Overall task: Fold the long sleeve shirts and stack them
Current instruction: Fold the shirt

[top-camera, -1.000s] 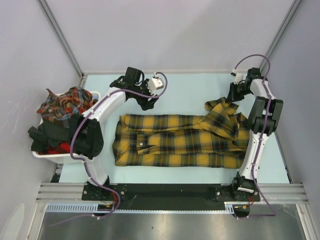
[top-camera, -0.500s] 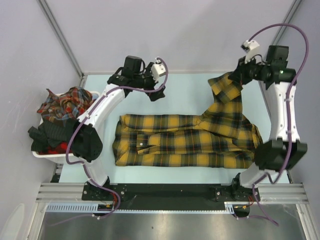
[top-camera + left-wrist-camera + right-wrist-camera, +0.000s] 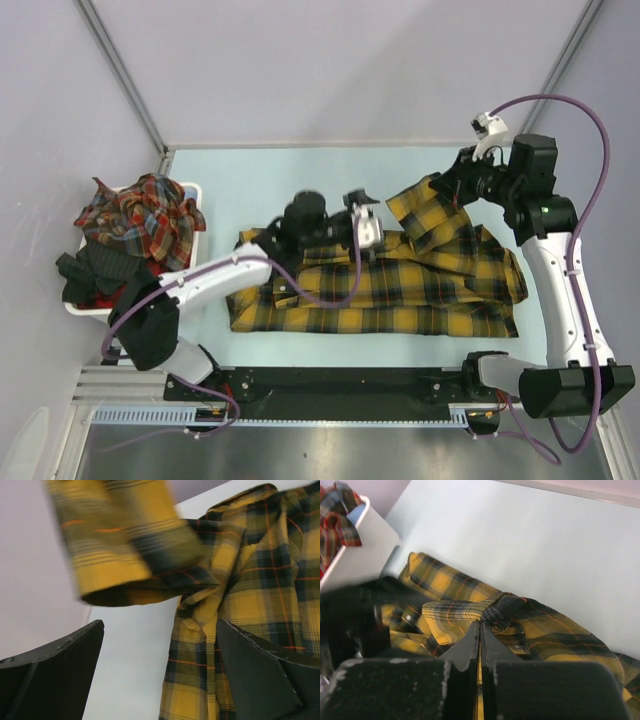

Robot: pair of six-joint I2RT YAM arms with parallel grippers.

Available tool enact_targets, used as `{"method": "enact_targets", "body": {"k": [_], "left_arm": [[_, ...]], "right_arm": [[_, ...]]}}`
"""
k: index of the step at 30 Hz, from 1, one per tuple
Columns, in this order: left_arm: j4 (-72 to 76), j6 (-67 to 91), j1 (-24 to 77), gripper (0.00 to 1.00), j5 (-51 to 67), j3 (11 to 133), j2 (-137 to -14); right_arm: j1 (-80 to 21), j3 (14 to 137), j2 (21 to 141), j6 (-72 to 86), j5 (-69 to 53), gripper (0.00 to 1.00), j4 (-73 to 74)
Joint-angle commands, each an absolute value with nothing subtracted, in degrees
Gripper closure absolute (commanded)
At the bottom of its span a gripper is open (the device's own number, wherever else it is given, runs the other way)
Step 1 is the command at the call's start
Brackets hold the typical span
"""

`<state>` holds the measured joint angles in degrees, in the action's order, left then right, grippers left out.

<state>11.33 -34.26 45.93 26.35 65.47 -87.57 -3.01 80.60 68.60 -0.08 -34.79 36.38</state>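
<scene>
Sprawling across the middle of the pale blue surface (image 3: 300, 170) toward its near edge, the mustard-yellow black-checked flannel shirt (image 3: 400, 295) looks light, limp and floppy from above. Its sleeve (image 3: 420, 205) is lifted toward the far right corner. At the left wrist, the left gripper (image 3: 160, 675) hangs spread wide and empty, facing the dangling cuff (image 3: 115, 555). At the right wrist, the right gripper (image 3: 481, 630) is pressed together, pinching bunched sleeve cloth. Cuffs and seams seem the surest holds.

Bright even light, soft shadows; yellow shirt (image 3: 125, 545) blurs in wrist views.
</scene>
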Motion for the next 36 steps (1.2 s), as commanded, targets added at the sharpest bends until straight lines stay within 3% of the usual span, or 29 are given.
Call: {"method": "enact_targets", "body": {"k": [1,10,36], "left_arm": [[34.3,-53.2,50.9,0.01,21.4,55.0,-83.0],[56.5,-69.8,58.7,0.01,9.6,49.6,-91.1],[56.3,-91.0,58.2,0.0,15.7,50.2,-97.9]], "right_arm": [[-3.0,79.5,67.3,12.1,-33.0,1.0,31.2],[-2.1,76.6,65.0,24.4,-35.7,1.0,29.6],[1.4,76.4,64.9,24.7,-43.0,1.0,33.4]]}}
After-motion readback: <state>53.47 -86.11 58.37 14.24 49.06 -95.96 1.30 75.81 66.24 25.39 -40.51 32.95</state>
